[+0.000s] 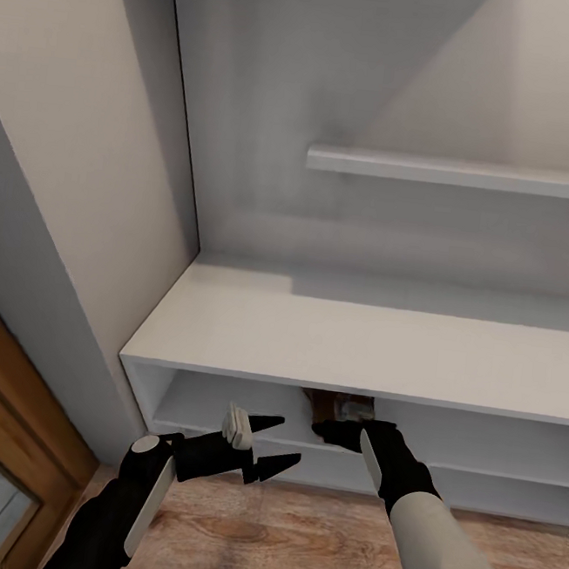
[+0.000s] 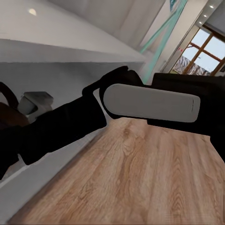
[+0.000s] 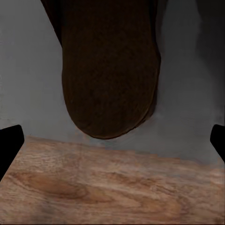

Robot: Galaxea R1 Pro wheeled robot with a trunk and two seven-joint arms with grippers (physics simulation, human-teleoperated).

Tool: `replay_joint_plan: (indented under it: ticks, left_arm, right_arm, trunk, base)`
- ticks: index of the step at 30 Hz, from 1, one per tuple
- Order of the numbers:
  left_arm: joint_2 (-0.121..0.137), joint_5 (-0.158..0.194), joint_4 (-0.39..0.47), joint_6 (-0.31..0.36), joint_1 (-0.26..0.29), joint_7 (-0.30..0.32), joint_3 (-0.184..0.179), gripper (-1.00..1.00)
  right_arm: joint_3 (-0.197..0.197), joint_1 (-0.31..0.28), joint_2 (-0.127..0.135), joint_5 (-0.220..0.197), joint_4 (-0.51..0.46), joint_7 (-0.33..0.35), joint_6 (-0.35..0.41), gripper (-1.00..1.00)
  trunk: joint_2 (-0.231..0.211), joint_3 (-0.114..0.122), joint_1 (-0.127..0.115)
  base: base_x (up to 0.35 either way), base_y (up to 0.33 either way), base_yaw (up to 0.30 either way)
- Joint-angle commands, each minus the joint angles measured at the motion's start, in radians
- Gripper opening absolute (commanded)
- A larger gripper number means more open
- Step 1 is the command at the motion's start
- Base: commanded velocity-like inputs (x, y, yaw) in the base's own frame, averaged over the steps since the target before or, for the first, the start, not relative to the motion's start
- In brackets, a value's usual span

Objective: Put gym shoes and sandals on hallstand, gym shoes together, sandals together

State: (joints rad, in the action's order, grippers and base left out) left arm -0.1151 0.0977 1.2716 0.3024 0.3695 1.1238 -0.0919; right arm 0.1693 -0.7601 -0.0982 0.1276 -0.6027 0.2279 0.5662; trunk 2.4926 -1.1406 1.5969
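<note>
Grey hallstand [image 1: 314,340] boards take up the upper and middle head view, with wood floor [image 1: 311,533] along the lower edge. A dark brown sandal [image 1: 329,405] lies in the low cubby at lower centre, just under the bench top. In the right wrist view the sandal [image 3: 110,70] lies on the grey shelf, its long axis running away from the camera and its rounded end nearest the floor edge. The right gripper [image 1: 332,432] reaches into the cubby mouth just below the sandal, so it is the nearer arm; its fingertips sit at the frame's sides, spread wide and clasping nothing. The left gripper [image 1: 281,446] hangs at lower left, spread and empty.
</note>
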Motion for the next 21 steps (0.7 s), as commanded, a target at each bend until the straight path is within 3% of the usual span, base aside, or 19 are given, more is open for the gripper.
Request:
replay_joint_plan:
  ticks: [1,21]
  left_arm:
    - [0.0,0.005,0.0,0.01,0.0,0.002,0.0,1.0]
    - [0.0,0.005,0.0,0.01,0.0,0.002,0.0,1.0]
  right_arm:
    - [0.008,0.0,-0.001,0.011,-0.002,0.008,0.004,1.0]
    - [0.01,0.0,-0.001,0.01,-0.002,0.008,0.004,1.0]
  trunk:
    - [0.0,-0.001,-0.001]
    - [0.0,-0.001,-0.001]
  base:
    - [-0.281,0.0,0.0]
    - [-0.332,0.0,0.0]
